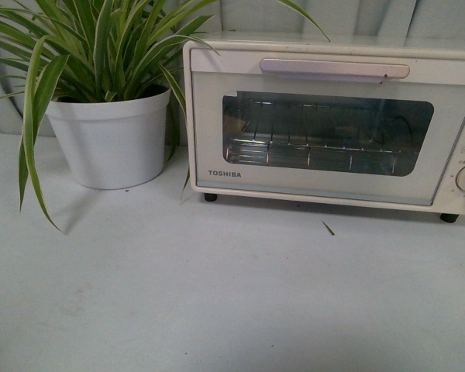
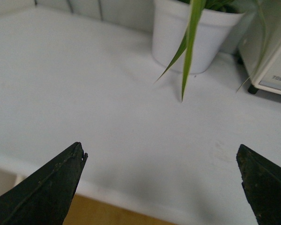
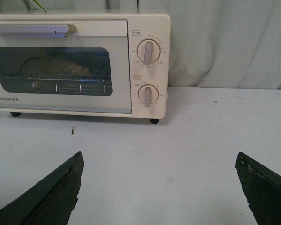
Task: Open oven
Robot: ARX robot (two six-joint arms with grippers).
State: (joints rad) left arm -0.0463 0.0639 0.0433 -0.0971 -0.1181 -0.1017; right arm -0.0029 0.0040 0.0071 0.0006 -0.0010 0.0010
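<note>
A pale white table (image 1: 217, 310) carries the cream oven (image 1: 325, 124), which stands on small black feet. Just beside the oven, on the side nearest its TOSHIBA lettering, sits a white plant pot (image 1: 108, 139). A small brown sliver (image 1: 328, 228) lies on the tabletop just in front of the oven.

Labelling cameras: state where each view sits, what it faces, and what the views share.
Front: robot's body, facing cream-white boxy toaster oven and white round plant pot; no arms.
Left wrist: faces pot and oven corner over white table; open left gripper shows.
Right wrist: faces oven and its knobs; open right gripper shows.
All three share the oven.
</note>
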